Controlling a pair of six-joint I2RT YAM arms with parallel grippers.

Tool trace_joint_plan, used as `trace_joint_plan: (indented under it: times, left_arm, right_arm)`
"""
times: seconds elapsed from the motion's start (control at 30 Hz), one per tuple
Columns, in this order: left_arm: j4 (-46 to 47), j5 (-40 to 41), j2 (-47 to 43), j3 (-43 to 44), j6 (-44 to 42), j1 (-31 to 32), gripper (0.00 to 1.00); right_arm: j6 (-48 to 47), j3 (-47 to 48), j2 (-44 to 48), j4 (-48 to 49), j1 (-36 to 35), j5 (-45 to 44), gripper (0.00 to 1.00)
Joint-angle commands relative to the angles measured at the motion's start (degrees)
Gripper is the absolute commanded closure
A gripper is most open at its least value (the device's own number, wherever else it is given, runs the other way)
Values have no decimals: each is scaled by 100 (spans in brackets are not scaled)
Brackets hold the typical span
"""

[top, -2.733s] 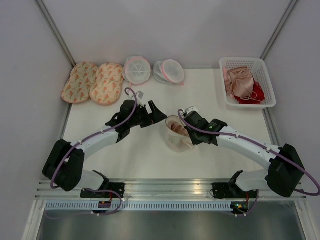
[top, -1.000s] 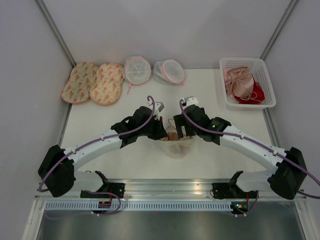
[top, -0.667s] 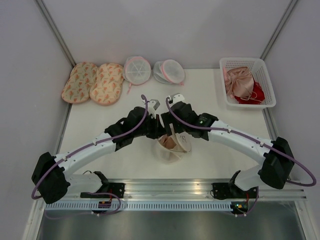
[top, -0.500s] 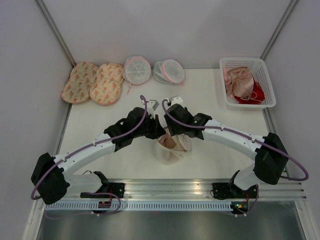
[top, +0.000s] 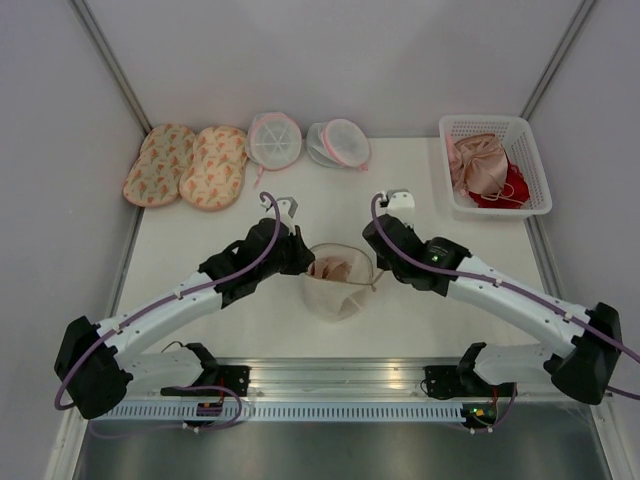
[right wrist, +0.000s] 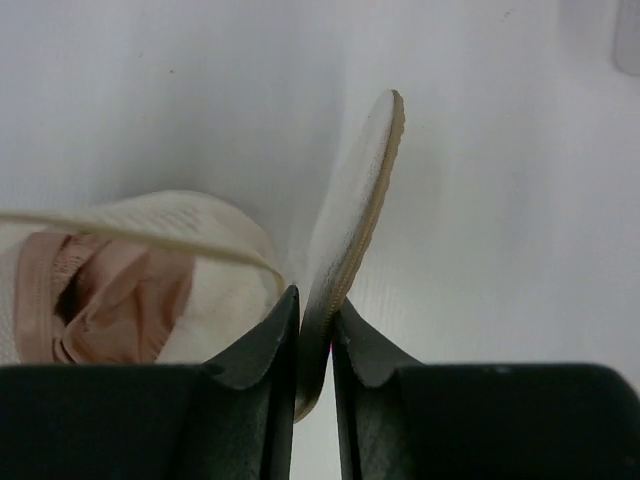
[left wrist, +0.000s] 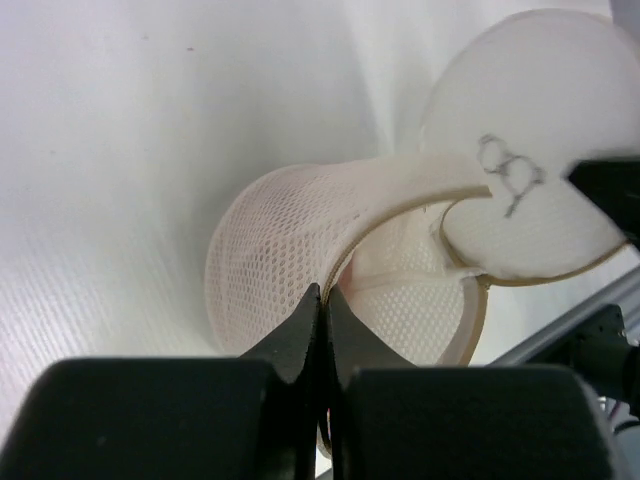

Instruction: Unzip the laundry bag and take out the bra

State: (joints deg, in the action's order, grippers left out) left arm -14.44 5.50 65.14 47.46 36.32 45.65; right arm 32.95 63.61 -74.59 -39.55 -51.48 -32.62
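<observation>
The top camera looks steeply down from the near side over the whole counter. The wrist cameras look close past the left gripper and right gripper at the bag, shared by all views.

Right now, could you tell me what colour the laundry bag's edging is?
Tan edging on the cream-white mesh laundry bag; clearest in the right wrist view.
</observation>
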Motion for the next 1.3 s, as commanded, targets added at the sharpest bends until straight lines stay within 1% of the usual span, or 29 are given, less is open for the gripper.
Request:
trace_joint_plan:
  times: [0.0, 0.07, 0.1, 0.13, 0.17, 0.23, 0.3, 0.33, 0.37, 0.43, 0.5, 0.53, 0.57, 0.63, 0.67, 0.7, 0.73, 0.77, 0.83, 0.87, 0.9, 1.03, 1.1, 1.27]
  left_arm:
    - [-103, 522, -99, -88, 358, -109, 98]
    - [-94, 567, -55, -97, 394, -144, 98]
    - [-94, 575, -37, -97, 403, -153, 98]
    - [-94, 575, -37, -88, 420, -161, 98]
    - [-103, 584, -46, -97, 429, -179, 98]
    - [-112, 654, -89, -97, 481, -197, 98]
    - [-138, 724, -203, -132, 534, -214, 98]
    - [-173, 812, -256, -149, 604, -223, 98]
    - [-165, 839, -344, -176, 631, -232, 98]
    - [-165, 909, -441, -211, 727, -232, 98]
    - [-165, 909, -494, -229, 754, -223, 98]
    - [-165, 857, -485, -229, 763, -223, 98]
    - [-147, 822, -459, -211, 763, -223, 98]
    - [-103, 699, -389, -211, 763, -223, 98]
    - [-77, 664, -371, -211, 772, -223, 98]
    - [-59, 567, -354, -211, 780, -223, 98]
    - [-16, 497, -336, -228, 798, -223, 98]
    - [19, 444, -336, -246, 816, -232, 98]
    - [64, 303, -344, -299, 851, -223, 98]
    - [72, 285, -353, -325, 868, -223, 98]
    - [81, 224, -371, -351, 903, -223, 98]
    - [108, 75, -441, -544, 974, -223, 98]
    - [99, 57, -494, -624, 1009, -223, 98]
    - [46, 92, -766, -861, 1141, -223, 98]
  right_arm:
    - [483, -367, 629, -466, 42, -552, 77]
    - [563, -533, 830, -562, 42, -500, 78]
    - [633, -560, 875, -623, 42, -526, 81]
    - [677, -595, 902, -676, 51, -578, 87]
    - [713, -648, 937, -816, 51, -674, 89]
    - [896, -640, 946, -1045, 42, -798, 90]
    - [967, -692, 1042, -1230, 42, -711, 89]
    - [1037, -727, 1104, -1257, 42, -641, 78]
    - [1134, -780, 1261, -1414, 42, -605, 63]
    - [1379, -842, 1437, -1573, -2, -605, 49]
    - [1442, -921, 1780, -1705, -89, -535, 26]
    - [1460, -947, 1903, -1688, -133, -500, 11]
    - [1390, -982, 2156, -1522, -177, -430, 2]
    - [1180, -1087, 2404, -1180, -230, -62, 2]
    - [883, -1158, 2570, -630, -231, 140, 2]
    - [775, -1228, 2607, -346, -222, 316, 2]
    - [687, -1342, 2590, -82, -222, 701, 2]
    - [504, -1413, 2459, 452, -222, 879, 2]
    - [414, -1518, 2222, 912, -222, 1317, 2]
    - [388, -1562, 1985, 1366, -230, 1450, 2]
    - [388, -1615, 1879, 1606, -222, 1626, 3]
    - [423, -1800, 1265, 2993, -230, 2171, 14]
    - [475, -1817, 1044, 3373, -222, 2391, 17]
    - [686, -1747, 305, 4253, -231, 2655, 20]
